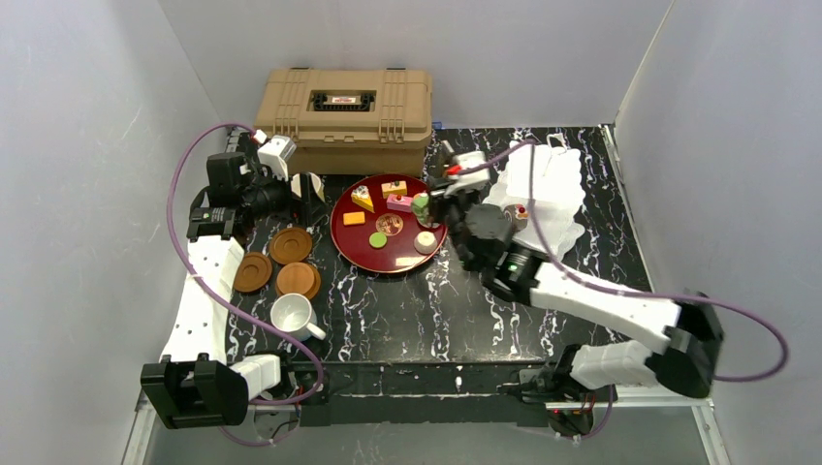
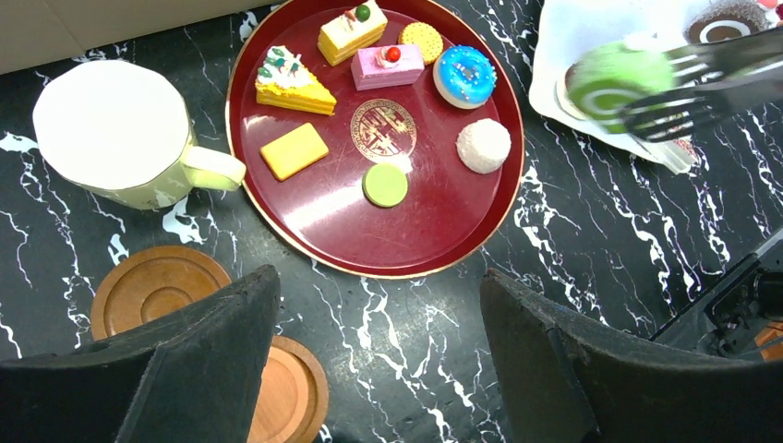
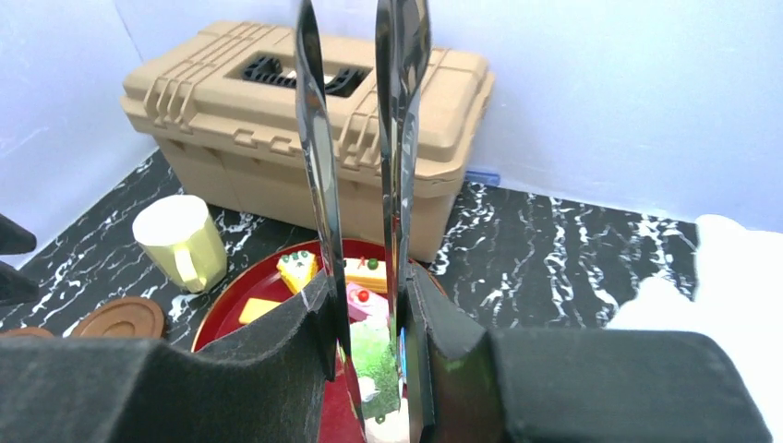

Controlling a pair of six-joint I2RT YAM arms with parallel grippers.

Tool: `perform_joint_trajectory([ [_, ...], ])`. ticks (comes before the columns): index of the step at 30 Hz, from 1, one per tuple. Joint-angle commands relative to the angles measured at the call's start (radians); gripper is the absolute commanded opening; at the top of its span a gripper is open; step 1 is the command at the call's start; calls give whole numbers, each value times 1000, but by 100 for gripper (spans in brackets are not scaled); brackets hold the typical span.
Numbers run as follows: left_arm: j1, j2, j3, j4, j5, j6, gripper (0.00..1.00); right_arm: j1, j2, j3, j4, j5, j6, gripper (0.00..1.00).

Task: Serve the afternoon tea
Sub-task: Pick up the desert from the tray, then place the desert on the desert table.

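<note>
The right gripper (image 3: 369,314) is clamped on a pair of slim metal tongs (image 3: 312,166). The tong tips pinch a round green toy roll cake (image 2: 617,78), raised between the big round dark-red tray (image 2: 323,231) and the white scalloped stand (image 2: 572,37) to its right. The step looks like moving cakes onto the stand. Next, centre the cake over a free tier, lower it and ease the squeeze. The left gripper (image 2: 379,286) hangs wide and empty above the round brown saucers (image 2: 152,291), left of the tray.

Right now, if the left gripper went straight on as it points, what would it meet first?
Likely the dark-red tray or the cakes on it; the left gripper, jaws open, points there. Depth unclear: possibly the tray's near rim.
</note>
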State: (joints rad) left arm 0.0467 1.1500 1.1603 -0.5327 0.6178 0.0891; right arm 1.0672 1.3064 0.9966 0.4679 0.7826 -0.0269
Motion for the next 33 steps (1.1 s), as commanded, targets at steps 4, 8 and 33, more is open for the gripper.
perform_joint_trajectory([
  [4, 1, -27, 18, -23, 34, -6, 77, 2, -266, -27, -353, 111, 44, 25],
  [8, 1, -37, 18, -24, 30, -1, 77, 2, -380, -12, -519, 190, 78, 25],
  [33, 2, -6, 48, -29, 36, -8, 76, -4, -555, -116, -426, 532, -167, 27],
])
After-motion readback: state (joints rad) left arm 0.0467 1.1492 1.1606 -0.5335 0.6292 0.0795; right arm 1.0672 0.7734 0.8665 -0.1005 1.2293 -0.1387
